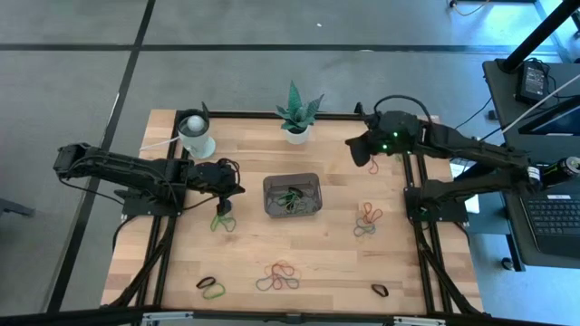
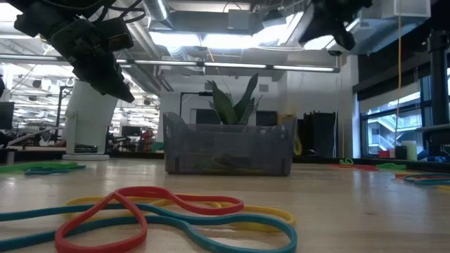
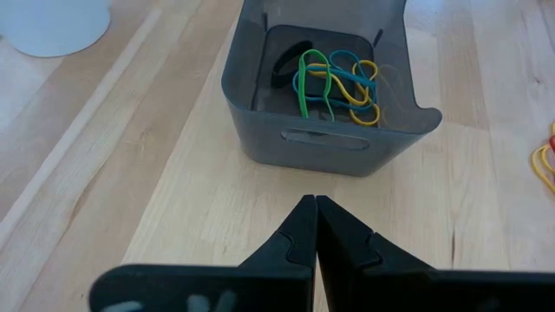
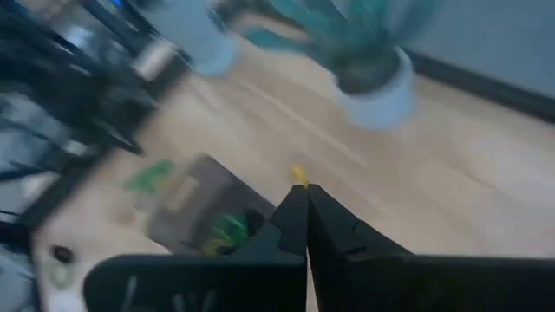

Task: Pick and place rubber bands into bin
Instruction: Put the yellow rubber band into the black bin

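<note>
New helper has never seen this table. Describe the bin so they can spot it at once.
Start at the potted plant on the table's far edge and come straight toward the near edge. The bin sits mid-table: a small dark grey see-through tray with low walls and rounded corners, holding a tangle of rubber bands. Unlike the white round cup, it is rectangular and dark.

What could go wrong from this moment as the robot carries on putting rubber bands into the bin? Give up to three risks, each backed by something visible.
1. The left gripper is shut and seems to hold nothing, so the green bands near it may have been missed.
2. The loose bands at the front overlap in a tangle; one pick could drag several.
3. The bin is small and low-walled, so a dropped band might land outside. The right gripper, shut, is moving beside the potted plant.
</note>
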You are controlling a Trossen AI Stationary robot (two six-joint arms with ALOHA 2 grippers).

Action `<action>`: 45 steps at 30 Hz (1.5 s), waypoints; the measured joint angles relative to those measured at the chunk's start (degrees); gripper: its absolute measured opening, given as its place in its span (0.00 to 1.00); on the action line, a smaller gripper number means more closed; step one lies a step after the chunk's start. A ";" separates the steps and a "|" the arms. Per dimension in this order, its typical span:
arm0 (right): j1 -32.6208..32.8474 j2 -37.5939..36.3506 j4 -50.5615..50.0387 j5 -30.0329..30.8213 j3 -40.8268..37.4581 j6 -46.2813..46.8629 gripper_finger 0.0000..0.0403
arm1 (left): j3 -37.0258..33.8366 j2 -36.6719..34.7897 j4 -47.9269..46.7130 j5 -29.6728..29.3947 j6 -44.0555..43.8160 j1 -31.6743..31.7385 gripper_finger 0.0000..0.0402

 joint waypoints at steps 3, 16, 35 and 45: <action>2.96 0.01 4.26 5.01 0.00 -0.15 0.00 | 0.00 0.00 -0.01 0.01 0.00 -0.02 0.00; 3.86 3.33 -24.25 21.46 -0.24 15.10 0.00 | 0.00 0.00 0.00 0.22 0.00 -0.02 0.00; 1.70 13.02 -14.72 8.89 -8.95 10.25 0.00 | 0.00 0.00 -0.02 -3.63 0.02 -0.02 0.00; 1.08 13.36 -11.73 1.42 -19.92 13.85 0.00 | 0.00 0.00 -0.04 -4.07 0.04 -0.02 0.00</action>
